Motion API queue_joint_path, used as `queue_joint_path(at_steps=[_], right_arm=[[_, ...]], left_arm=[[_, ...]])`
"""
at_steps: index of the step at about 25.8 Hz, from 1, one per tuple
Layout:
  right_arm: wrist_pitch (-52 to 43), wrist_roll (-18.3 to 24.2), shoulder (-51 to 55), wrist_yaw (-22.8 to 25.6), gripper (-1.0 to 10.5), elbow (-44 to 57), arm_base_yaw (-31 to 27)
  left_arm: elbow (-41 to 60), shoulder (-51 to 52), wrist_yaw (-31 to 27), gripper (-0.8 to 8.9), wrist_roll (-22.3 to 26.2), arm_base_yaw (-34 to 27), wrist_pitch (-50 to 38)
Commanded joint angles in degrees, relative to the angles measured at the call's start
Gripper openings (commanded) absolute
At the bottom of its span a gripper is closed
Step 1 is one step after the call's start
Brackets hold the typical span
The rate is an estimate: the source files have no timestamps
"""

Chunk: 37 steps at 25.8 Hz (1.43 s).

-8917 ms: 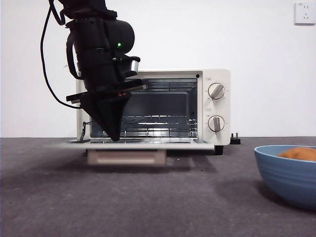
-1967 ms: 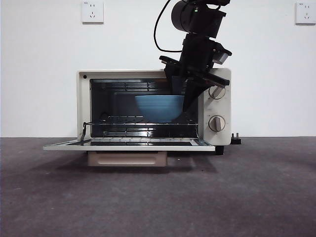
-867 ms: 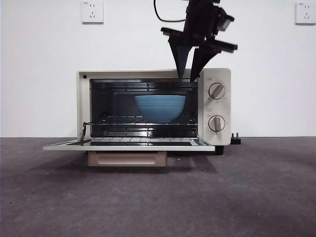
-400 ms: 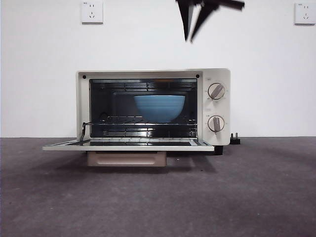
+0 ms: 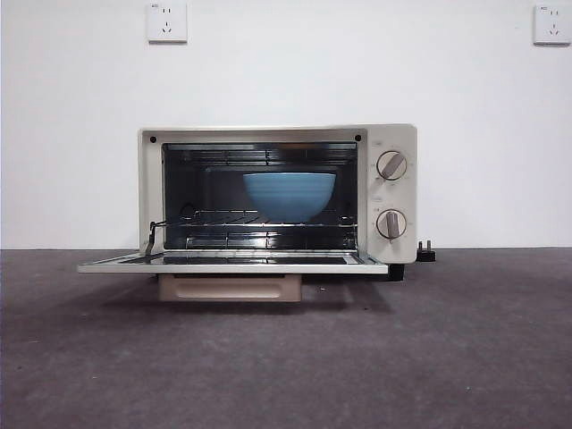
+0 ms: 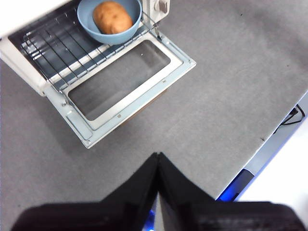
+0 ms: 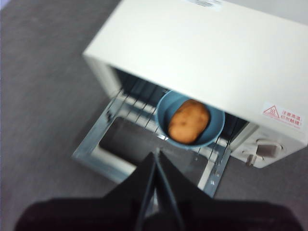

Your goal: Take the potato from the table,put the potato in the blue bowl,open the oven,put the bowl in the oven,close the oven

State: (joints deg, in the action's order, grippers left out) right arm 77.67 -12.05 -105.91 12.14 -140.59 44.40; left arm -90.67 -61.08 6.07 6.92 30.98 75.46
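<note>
The cream oven (image 5: 277, 134) stands with its door (image 5: 232, 264) folded down flat. The blue bowl (image 5: 289, 194) sits on the wire rack inside, toward the knob side. From above, the potato (image 7: 189, 121) lies in the bowl (image 7: 163, 118). My right gripper (image 7: 155, 155) hovers high over the oven, shut and holding nothing. My left gripper (image 6: 158, 155) hangs shut and empty high above the table (image 6: 216, 96), well in front of the open door (image 6: 120, 91); it also sees the potato (image 6: 112, 17) in the bowl (image 6: 84, 21). Neither arm shows in the front view.
The door's beige handle (image 5: 231, 287) hangs below the lowered door. Two knobs (image 5: 391, 165) sit on the oven's right panel. A black plug (image 5: 426, 253) lies behind the oven. The table's edge (image 6: 274, 139) runs near the left gripper.
The arm that stood at the bowl in the oven has let go, risen and left the front view. The bowl has moved from the table onto the rack.
</note>
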Motion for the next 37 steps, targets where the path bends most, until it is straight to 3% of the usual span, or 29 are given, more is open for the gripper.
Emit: queue_joint_path(at_steps=[1, 7, 11, 17, 19, 23, 28, 32, 37], right_arm=[[1.4, 2.1, 6.6, 0.3, -0.1, 9.0, 2.2], [1.2, 2.4, 24.4, 4.7, -0.1, 33.9, 4.4], [-5.9, 0.3, 38.2, 5.1, -0.1, 51.0, 4.4], [-13.7, -1.7, 60.3, 3.4, -0.1, 71.4, 4.3], [-12.5, -1.9, 67.5, 1.2, -0.1, 76.3, 4.3], [-8.1, -3.7, 75.8, 0.7, -0.1, 79.1, 4.3], [-5.0, -6.2, 77.4, 3.1, -0.1, 79.1, 4.3], [-9.3, -7.5, 77.4, 4.0, -0.1, 79.1, 4.3], [-12.0, -9.4, 77.4, 4.0, -0.1, 79.1, 4.3]], left_arm=[[0.2, -0.7, -0.5, -0.05, -2.7, -0.4, -0.3], [0.3, -1.9, -1.1, -0.06, -6.8, -3.3, -3.3], [1.9, -2.3, 1.0, -0.06, -7.7, -4.1, -6.3], [16.1, -2.3, 2.7, -0.07, -10.4, -6.6, -14.7], [24.6, -2.9, 7.8, -0.07, -12.1, -8.3, -20.9], [35.9, -7.3, 18.0, -0.08, -14.6, -14.1, -30.5], [42.0, -16.5, 28.8, -0.08, -15.9, -23.1, -37.2], [42.3, -24.6, 31.2, -0.08, -17.6, -28.7, -42.7], [42.3, -31.7, 31.6, -0.08, -19.1, -31.4, -47.3]])
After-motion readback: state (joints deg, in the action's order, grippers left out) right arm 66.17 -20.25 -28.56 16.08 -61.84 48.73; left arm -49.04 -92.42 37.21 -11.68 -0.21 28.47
